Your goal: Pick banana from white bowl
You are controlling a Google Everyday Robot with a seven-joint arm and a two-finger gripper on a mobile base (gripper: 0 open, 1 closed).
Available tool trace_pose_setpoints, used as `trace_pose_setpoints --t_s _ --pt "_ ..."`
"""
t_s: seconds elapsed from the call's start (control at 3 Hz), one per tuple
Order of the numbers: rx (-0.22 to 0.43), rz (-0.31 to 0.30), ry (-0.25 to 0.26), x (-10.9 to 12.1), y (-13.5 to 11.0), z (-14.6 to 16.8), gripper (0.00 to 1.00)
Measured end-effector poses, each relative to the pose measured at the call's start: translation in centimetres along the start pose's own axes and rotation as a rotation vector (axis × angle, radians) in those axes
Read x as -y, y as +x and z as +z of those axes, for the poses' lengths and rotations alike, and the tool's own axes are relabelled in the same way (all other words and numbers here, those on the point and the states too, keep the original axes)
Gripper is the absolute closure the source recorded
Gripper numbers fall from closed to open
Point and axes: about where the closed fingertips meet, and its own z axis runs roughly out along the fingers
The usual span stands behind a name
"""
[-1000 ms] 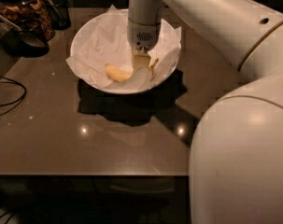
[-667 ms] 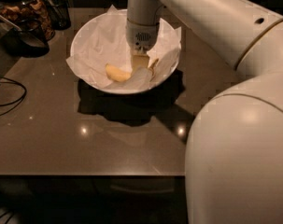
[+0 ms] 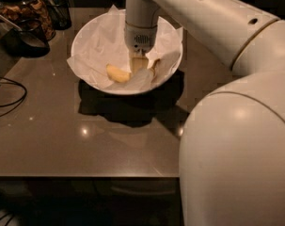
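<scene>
the banana (image 3: pixel 116 73), curved and yellow, is seen low in the white bowl (image 3: pixel 79 39) on crumpled white paper (image 3: pixel 102 36), its right end just at the gripper (image 3: pixel 141 68), which is pointed straight down into the bowl; whether the gripper is spread or clamped cannot be told. the round bowl is set on a glossy dark brown table (image 3: pixel 85 135), with a glass jar (image 3: pixel 29 6) and a black cable (image 3: pixel 12 98) at the left.

This looks to me like a kitchen or break-room counter: a dark tabletop (image 3: pixel 85 140) with a food-filled jar (image 3: pixel 24 8) and black cup (image 3: pixel 27 39) at its far left corner. A cable (image 3: pixel 10 95) trails over its left edge. My gripper (image 3: pixel 141 67) is down in the bowl (image 3: pixel 85 36) near the far edge.
</scene>
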Motion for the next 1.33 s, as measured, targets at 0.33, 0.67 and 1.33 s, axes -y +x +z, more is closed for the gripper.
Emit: trace_pose_setpoints --t_s 0.33,0.67,1.33 --pt "-0.002 -0.003 -0.005 0.1 0.0 0.3 0.45" --pt "-0.002 -0.007 -0.017 0.1 -0.1 0.8 0.44" --pt "-0.005 -0.008 -0.036 0.3 -0.2 1.8 0.46"
